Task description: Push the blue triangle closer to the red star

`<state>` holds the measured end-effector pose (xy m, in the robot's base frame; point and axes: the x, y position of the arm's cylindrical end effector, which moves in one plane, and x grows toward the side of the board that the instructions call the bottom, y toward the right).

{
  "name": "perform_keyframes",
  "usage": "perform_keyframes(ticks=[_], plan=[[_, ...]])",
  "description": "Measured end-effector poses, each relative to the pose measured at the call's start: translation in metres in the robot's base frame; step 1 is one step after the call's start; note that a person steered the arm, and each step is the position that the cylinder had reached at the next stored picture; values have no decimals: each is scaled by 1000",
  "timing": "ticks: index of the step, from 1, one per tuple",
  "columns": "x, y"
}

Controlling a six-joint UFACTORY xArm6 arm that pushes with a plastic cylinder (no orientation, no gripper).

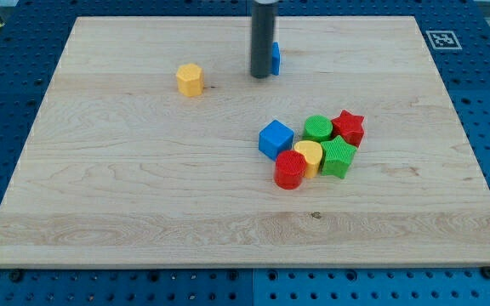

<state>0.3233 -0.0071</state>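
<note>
The blue triangle [275, 58] lies near the view's top centre, mostly hidden behind my rod. My tip [261, 76] rests on the board just left of it, touching or nearly touching it. The red star [348, 127] sits right of centre, at the upper right of a cluster of blocks, well below and right of the triangle.
The cluster holds a blue cube [276, 138], a green cylinder [317, 128], a yellow cylinder [309, 155], a red cylinder [289, 170] and a green block [339, 158]. A yellow hexagonal block [190, 80] lies alone at upper left. The wooden board [143, 204] rests on a blue pegboard.
</note>
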Motion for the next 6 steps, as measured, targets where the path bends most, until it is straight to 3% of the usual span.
perform_keyframes(ticks=[1, 2, 4, 5, 6], plan=[[-38, -66], [-48, -18], [28, 204], [0, 207], [-12, 141]])
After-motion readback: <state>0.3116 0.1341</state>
